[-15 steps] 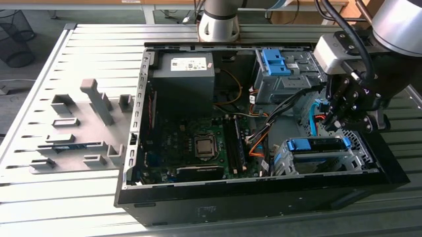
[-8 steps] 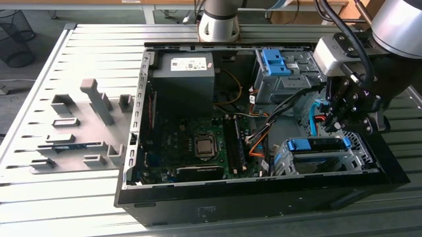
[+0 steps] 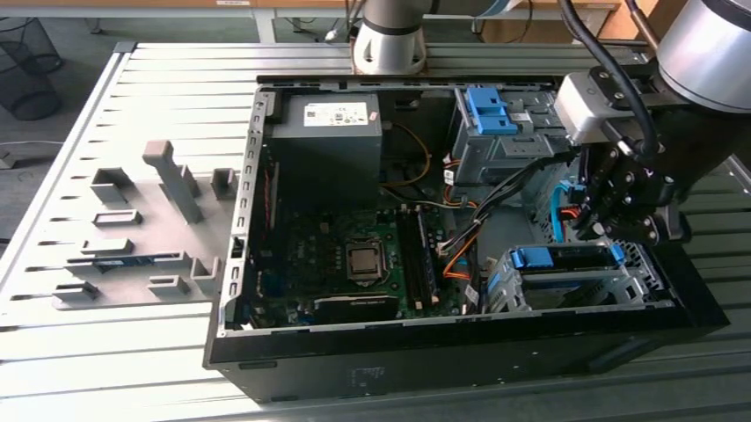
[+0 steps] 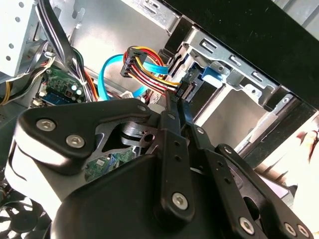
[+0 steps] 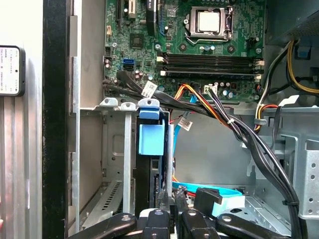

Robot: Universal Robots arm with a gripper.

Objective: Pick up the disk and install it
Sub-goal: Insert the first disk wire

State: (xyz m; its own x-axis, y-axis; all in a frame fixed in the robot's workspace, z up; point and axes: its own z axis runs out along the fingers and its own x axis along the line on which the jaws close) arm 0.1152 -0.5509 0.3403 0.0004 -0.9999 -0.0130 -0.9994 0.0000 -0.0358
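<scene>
The disk [image 3: 564, 258], with its blue plastic frame, sits in the metal drive cage [image 3: 505, 286] at the near corner of the open computer case, on the exterior view's right. The first wrist view shows the disk's blue tab [image 5: 151, 139] and dark edge inside the cage. My gripper [image 3: 613, 233] hangs just over the disk's cable end. Its black fingers [image 4: 172, 119] stand close together and look shut, with their tips around a black cable plug [image 4: 183, 89]. My gripper [image 5: 172, 201] holds this plug.
A dark grey box with a white sticker [image 3: 329, 119] fills the case's far side, above the motherboard [image 3: 352, 255]. A bare blue clip [image 3: 487, 110] sits on the upper cage. Orange and blue cables [image 4: 144, 64] cross beside the disk. A grey fixture plate [image 3: 141, 229] lies left of the case.
</scene>
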